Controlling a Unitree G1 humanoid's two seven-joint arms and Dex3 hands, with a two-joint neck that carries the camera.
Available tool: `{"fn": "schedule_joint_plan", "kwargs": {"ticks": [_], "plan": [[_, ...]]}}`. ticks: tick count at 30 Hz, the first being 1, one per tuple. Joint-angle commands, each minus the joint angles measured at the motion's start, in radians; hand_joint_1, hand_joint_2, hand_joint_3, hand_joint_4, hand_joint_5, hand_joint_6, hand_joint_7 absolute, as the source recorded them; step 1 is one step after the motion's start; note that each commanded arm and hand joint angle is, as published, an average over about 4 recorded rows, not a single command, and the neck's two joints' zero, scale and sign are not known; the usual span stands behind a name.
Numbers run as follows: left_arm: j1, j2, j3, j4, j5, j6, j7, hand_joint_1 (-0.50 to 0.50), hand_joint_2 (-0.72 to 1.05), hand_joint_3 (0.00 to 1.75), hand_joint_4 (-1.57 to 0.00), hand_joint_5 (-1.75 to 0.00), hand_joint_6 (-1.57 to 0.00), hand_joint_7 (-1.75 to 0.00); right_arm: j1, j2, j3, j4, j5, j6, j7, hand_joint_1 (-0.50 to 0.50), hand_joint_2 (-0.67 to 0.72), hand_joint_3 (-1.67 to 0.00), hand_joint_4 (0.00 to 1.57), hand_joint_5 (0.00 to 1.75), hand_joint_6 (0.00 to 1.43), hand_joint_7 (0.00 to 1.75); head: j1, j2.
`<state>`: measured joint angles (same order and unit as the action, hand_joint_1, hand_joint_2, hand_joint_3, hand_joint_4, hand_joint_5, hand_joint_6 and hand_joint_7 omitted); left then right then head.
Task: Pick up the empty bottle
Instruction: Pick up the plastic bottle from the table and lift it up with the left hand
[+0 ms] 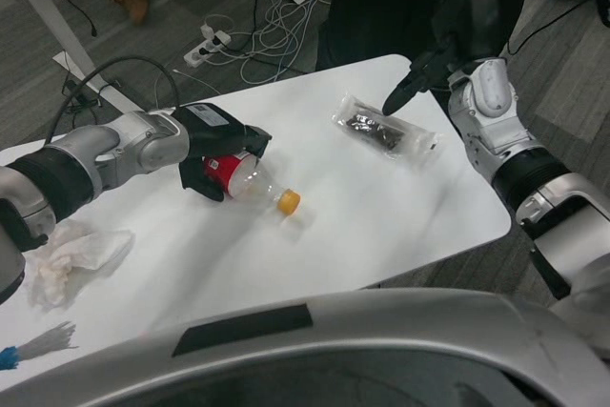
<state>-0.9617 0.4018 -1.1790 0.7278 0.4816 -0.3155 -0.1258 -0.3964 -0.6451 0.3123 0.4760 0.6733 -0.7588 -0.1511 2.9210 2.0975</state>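
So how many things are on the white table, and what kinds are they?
Bottles: 1, the empty bottle with a red label and orange cap, held by the left hand
Clear plastic packets: 1, the packet near the right hand
Crumpled tissues: 1, the tissue
Blue-handled brushes: 1, the brush
Total: 4

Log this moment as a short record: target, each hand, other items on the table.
target: empty bottle, clear with red label and orange cap, lying on its side on the white table
left hand: wrapped over the bottle's label end, gripping it
right hand: at the table's far edge, fingers pointing toward the clear packet, holding nothing
other items: crumpled tissue and a blue-handled brush near the left edge
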Motion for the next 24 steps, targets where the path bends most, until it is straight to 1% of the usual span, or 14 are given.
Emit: {"fn": "schedule_joint_plan", "kwargs": {"ticks": [1,4,7,10,11,14,17,20,22,23,24], "plan": [[0.060,0.013,0.049,-0.010,0.008,-0.011,-0.026,-0.50,0.69,1.05,-1.57,-1.75,-1.57,-1.75,0.012,0.005,0.007,-0.004,0.008,-0.011,0.000,-0.48,0.66,0.00,0.00,0.00,0.00,0.00,0.003,0.003],[0.097,0.021,0.168,-0.036,0.010,-0.035,-0.032,-0.50,0.67,1.05,-1.57,-1.75,-1.57,-1.75,0.011,0.006,0.007,-0.004,0.010,-0.011,0.000,-0.50,0.66,0.00,0.00,0.00,0.00,0.00,0.014,0.013],[0.139,0.024,0.302,-0.062,0.002,-0.087,-0.027,-0.50,0.60,1.05,-1.57,-1.75,-1.57,-1.75,0.012,0.007,0.007,-0.002,0.016,-0.011,0.000,-0.47,0.66,0.00,0.00,0.00,0.00,0.00,0.032,0.033],[0.181,0.019,0.432,-0.082,-0.039,-0.157,-0.015,-0.50,0.67,1.05,-1.57,-1.75,-1.57,-1.75,0.011,0.007,0.008,0.002,0.028,-0.010,0.001,-0.49,0.66,0.00,0.00,0.00,0.00,0.00,0.047,0.058],[0.193,0.013,0.467,-0.082,-0.070,-0.191,-0.005,-0.50,0.69,1.05,-1.57,-1.75,-1.57,-1.75,0.010,0.007,0.008,0.003,0.032,-0.010,0.000,-0.50,0.66,0.00,0.00,0.00,0.00,0.00,0.050,0.064],[0.225,-0.005,0.555,-0.077,-0.156,-0.286,0.025,-0.50,0.63,1.05,-1.57,-1.75,-1.57,-1.75,0.003,0.008,0.005,0.012,0.042,-0.007,0.000,-0.47,0.66,0.00,0.00,0.00,0.00,0.00,0.058,0.082],[0.247,-0.026,0.614,-0.076,-0.204,-0.331,0.029,-0.50,0.63,1.05,-1.57,-1.75,-1.57,-1.75,-0.009,0.010,0.004,0.028,0.055,-0.006,0.000,-0.46,0.66,0.00,0.00,0.00,0.00,0.00,0.063,0.098],[0.268,-0.058,0.687,-0.076,-0.236,-0.373,0.031,-0.50,0.60,1.05,-1.57,-1.75,-1.57,-1.75,-0.025,0.014,0.004,0.051,0.069,-0.004,-0.001,-0.49,0.66,0.00,0.00,0.00,0.00,0.00,0.062,0.119],[0.282,-0.086,0.746,-0.071,-0.254,-0.399,0.036,-0.50,0.65,1.09,-1.57,-1.75,-1.57,-1.75,-0.040,0.019,0.004,0.066,0.080,-0.002,0.000,-0.50,0.66,0.00,0.00,0.00,0.00,0.00,0.062,0.141],[0.285,-0.092,0.760,-0.069,-0.263,-0.405,0.038,-0.50,0.67,1.09,-1.57,-1.75,-1.57,-1.75,-0.044,0.021,0.004,0.070,0.083,-0.001,0.000,-0.49,0.66,0.00,0.00,0.00,0.00,0.00,0.063,0.151],[0.292,-0.109,0.789,-0.061,-0.288,-0.415,0.040,-0.50,0.69,1.09,-1.57,-1.75,-1.57,-1.75,-0.053,0.024,0.004,0.078,0.088,0.000,0.000,-0.48,0.66,0.00,0.00,0.00,0.00,0.00,0.065,0.161]]}}
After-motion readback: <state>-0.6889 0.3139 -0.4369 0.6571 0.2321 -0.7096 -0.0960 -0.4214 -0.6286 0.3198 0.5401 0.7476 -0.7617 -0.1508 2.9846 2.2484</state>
